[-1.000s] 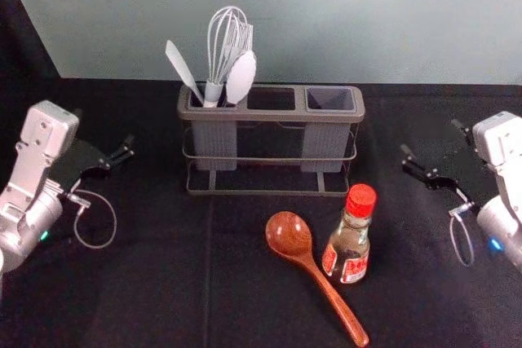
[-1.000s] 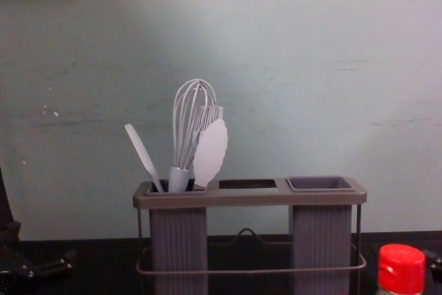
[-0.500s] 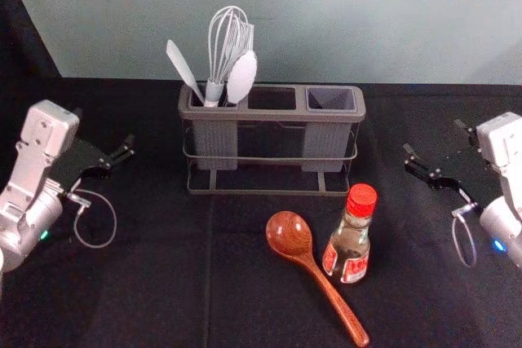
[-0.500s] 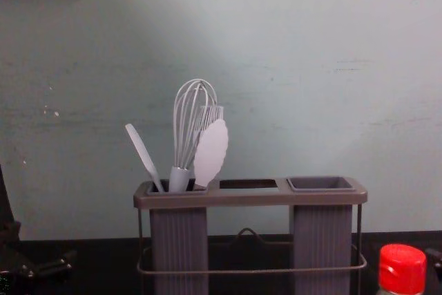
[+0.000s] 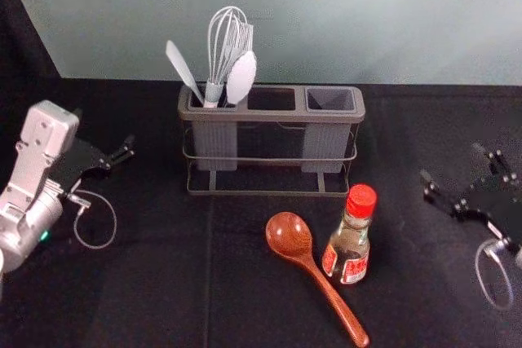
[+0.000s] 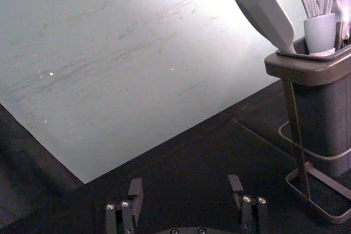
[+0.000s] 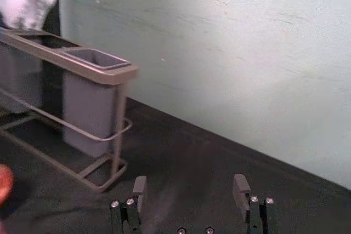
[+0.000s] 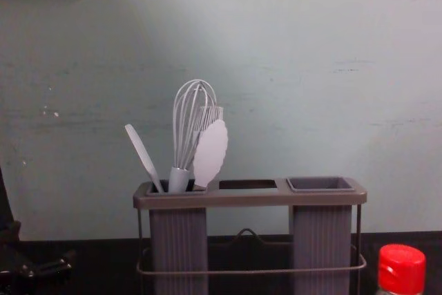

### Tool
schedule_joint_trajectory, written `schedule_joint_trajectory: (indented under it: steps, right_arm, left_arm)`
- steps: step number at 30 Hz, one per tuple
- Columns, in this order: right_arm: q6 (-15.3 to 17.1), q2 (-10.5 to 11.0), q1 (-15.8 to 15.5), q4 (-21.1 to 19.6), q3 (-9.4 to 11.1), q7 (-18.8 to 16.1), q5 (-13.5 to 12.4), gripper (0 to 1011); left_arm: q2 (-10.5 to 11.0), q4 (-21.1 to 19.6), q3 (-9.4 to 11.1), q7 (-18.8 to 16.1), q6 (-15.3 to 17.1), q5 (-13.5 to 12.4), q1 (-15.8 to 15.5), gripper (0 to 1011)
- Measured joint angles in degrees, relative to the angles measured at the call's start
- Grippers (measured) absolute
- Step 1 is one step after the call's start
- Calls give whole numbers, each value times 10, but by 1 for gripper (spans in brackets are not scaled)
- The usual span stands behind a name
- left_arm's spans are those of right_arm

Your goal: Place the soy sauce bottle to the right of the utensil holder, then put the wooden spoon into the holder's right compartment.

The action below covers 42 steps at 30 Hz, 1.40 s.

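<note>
Red-capped bottle (image 5: 351, 242) and wooden spoon (image 5: 289, 235) sit before the holder (image 5: 272, 116), both placements undone — right gripper (image 5: 452, 162) at far right, left gripper (image 6: 185, 181) idle at left, both spread and empty.

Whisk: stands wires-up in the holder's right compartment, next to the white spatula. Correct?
Wrong compartment. Head view shows the whisk in the left compartment of the utensil holder, wires up, next to the white spatula.
</note>
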<state>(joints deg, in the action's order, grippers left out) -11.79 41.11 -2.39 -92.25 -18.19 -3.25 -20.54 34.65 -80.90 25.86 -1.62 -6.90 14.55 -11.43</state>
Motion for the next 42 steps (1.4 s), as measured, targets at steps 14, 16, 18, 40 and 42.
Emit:
schedule_joint_trajectory:
  steps: [14, 16, 18, 40, 42]
  right_arm:
    - [-19, 30, -147, -122, 58, -24, -69, 1004]
    - [-19, 31, -164, -137, 62, -28, -73, 1004]
    - [-19, 32, -177, -150, 63, -34, -75, 1004]
    - [15, -26, -142, -173, 16, -79, -55, 1004]
    - [21, -38, -126, -164, 7, -84, -49, 1004]
  left_arm:
    - [0, 0, 0, 0, 0, 0, 0, 1011]
    - [0, 0, 0, 0, 0, 0, 0, 1011]
    - [0, 0, 0, 0, 0, 0, 0, 1011]
    - [0, 0, 0, 0, 0, 0, 0, 1011]
    - [0, 0, 0, 0, 0, 0, 0, 1011]
